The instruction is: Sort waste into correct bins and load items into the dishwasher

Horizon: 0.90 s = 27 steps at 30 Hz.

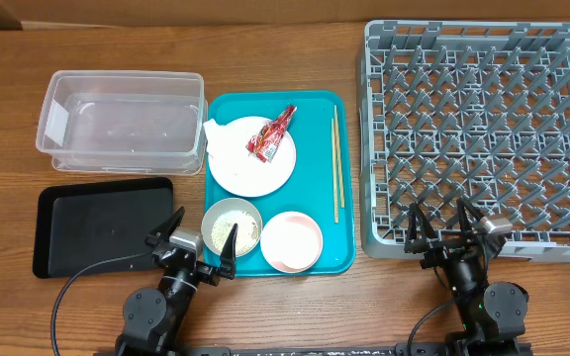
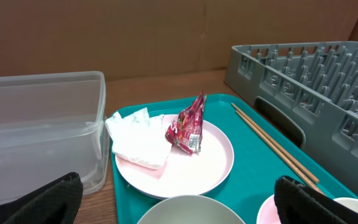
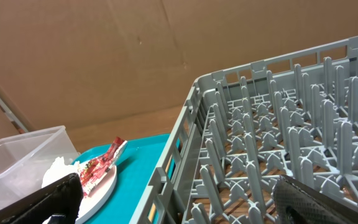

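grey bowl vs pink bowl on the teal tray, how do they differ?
Colour: the grey bowl is greyish-white, the pink bowl is pale pink.
Contents: the grey bowl holds rice grains, the pink bowl shows none.
Place: the grey bowl sits to the left of the pink bowl.
Shared: both are round, upright, similar in size, and at the near end of the teal tray.

A: What lies around the serving tray (image 1: 317, 109)?
B: The tub (image 1: 127, 75) at ten o'clock, the flat tray (image 1: 102, 227) at eight, the rack (image 1: 369, 138) at three.
A: And on it?
B: The plate (image 1: 255, 168) at eleven, bearing napkin (image 1: 218, 133) and wrapper (image 1: 271, 133); rice bowl (image 1: 207, 218) at seven, other bowl (image 1: 292, 241) at six; chopsticks (image 1: 335, 163) along three.
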Available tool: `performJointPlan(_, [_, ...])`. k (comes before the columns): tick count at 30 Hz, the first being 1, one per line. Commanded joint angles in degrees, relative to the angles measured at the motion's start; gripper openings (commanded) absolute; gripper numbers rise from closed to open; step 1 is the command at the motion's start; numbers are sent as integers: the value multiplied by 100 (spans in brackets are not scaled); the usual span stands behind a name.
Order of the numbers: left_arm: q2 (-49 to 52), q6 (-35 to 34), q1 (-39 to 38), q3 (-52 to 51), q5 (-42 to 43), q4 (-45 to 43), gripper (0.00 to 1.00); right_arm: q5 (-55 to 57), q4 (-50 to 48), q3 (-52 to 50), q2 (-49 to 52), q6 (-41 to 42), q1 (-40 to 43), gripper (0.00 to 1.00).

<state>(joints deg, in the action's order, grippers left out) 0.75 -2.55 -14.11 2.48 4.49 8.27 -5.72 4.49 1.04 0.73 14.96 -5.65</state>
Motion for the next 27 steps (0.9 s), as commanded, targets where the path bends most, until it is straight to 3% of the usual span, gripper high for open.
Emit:
performJointPlan(1, [-11,129,26,-31,-61,2,100,24,-31,-57,-35,-17,26,100])
performJointPlan(19, [-11,107,24,-31,26,-155,100,-76,-74,-57,-35,26,26,100])
performJointPlan(25, [-2,-236,22,-31,846,-105,100,-1322,-323,-57,-24,933,26,100])
performJointPlan(27, [-4,-713,22,-28,1150,-734,100,-1814,-481,-20,-24,1084,26,100])
